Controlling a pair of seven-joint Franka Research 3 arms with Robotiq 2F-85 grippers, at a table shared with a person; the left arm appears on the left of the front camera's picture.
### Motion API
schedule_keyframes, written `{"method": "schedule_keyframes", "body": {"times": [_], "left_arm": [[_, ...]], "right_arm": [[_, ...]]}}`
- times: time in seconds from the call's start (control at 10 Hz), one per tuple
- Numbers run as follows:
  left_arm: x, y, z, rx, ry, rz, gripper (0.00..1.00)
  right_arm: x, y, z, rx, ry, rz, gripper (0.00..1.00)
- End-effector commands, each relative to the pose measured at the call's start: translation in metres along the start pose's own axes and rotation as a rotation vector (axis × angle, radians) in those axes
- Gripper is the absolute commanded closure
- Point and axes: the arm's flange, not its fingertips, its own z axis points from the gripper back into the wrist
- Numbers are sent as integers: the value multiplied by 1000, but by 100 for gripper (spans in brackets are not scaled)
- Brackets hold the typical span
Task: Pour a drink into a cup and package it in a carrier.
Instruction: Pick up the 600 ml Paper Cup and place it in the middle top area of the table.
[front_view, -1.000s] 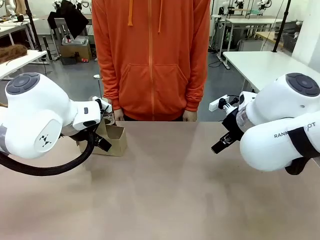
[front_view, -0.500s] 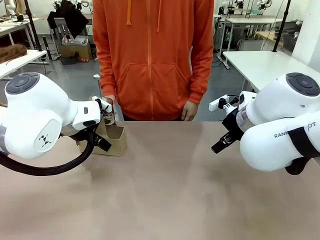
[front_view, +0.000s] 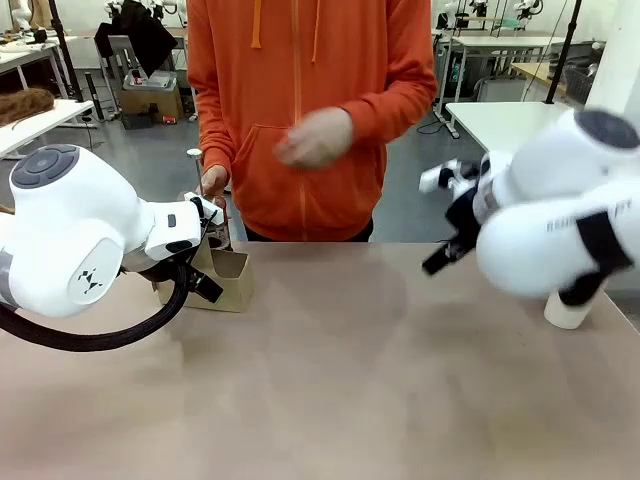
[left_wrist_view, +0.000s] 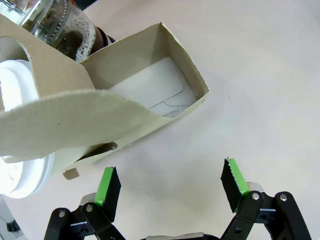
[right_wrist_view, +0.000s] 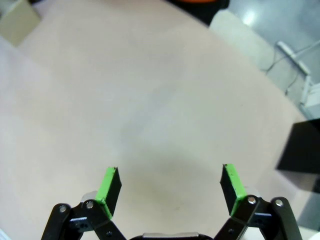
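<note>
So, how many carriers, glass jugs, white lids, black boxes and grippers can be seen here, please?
Carrier: 1
Glass jug: 1
White lid: 1
Black box: 1
Grippers: 2 (left gripper, right gripper)
Total: 6

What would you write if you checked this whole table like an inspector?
Surface: tan table, no spills seen.
Job's things: carrier, one pocket empty, white lid at its other end; jug of dark drink behind it; white cup at the table's right edge.
Clutter: black box.
Grippers: left gripper open, beside the carrier; right gripper open, above bare table.
Cables: black hose on the left arm.
Surroundings: person in orange across the table, one hand raised; other tables behind.
</note>
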Motion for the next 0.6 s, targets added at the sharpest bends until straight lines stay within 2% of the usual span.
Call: {"method": "schedule_keyframes", "body": {"times": [0.0, 0.1, 0.2, 0.3, 0.5], "left_arm": [[0, 0, 0, 0, 0, 0, 0], [0, 0, 0, 0, 0, 0, 0], [0, 0, 0, 0, 0, 0, 0], [0, 0, 0, 0, 0, 0, 0], [0, 0, 0, 0, 0, 0, 0]], "right_arm": [[64, -63, 20, 101, 26, 8, 0], [78, -100, 35, 178, -5, 8, 0], [83, -135, 48, 315, -50, -5, 0], [78, -174, 61, 438, -91, 0, 0], [43, -257, 75, 527, -230, 32, 0]]}}
